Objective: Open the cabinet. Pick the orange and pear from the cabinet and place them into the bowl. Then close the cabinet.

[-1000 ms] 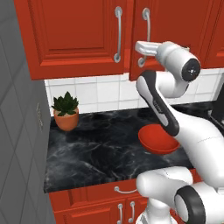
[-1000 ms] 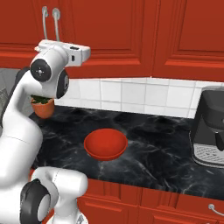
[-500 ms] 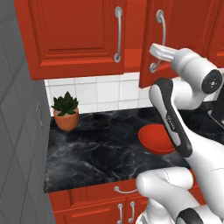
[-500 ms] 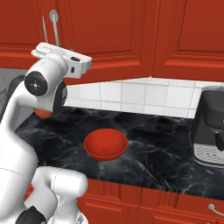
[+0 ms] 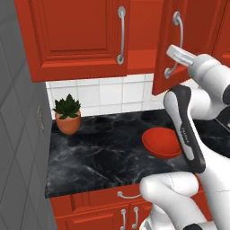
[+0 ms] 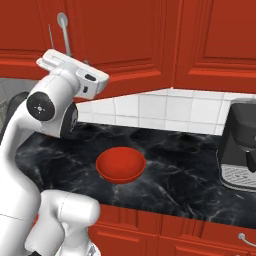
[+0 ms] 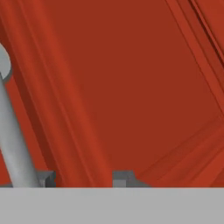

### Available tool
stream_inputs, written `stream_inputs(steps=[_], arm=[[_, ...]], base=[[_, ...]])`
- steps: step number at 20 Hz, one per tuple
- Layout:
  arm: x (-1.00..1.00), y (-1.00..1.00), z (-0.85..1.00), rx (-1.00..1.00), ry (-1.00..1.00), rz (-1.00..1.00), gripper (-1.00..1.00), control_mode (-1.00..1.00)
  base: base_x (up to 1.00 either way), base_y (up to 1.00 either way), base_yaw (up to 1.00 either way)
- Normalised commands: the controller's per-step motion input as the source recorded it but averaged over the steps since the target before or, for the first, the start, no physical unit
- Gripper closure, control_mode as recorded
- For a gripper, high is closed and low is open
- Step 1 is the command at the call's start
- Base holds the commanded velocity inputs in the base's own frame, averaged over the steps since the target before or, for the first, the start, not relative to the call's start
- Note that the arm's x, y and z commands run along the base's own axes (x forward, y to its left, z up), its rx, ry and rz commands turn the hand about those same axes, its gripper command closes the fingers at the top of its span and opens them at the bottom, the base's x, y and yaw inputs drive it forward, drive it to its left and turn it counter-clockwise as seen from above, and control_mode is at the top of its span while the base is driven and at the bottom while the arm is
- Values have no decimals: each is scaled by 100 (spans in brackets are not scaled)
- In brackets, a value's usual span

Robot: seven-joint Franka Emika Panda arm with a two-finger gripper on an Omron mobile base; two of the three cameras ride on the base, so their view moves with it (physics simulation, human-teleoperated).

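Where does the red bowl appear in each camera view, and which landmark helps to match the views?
Left base view: bowl lies right of centre on the black counter, partly behind the arm.
Right base view: bowl sits left of centre.
Hand view: red door panel, no bowl.
Shared landmark: white tile backsplash.

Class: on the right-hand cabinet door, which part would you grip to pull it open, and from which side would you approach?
Grip the long curved silver handle at its middle, approaching from the door's front. It bows clear of the panel, leaving room for fingers either side.
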Motion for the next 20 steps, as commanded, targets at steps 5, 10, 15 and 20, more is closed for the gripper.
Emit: stream_inputs(steps=[5, 10, 15, 20], arm=[[-25, -100, 25, 16, 0, 0, 100, -100], [-17, -78, 13, 10, 0, 1, -100, -100], [-77, -40, -10, 0, -4, -1, -100, -100], [-100, -46, -23, 0, -7, -1, -100, -100]], base=[[0, 0, 0], [0, 0, 0], [0, 0, 0], [0, 0, 0]])
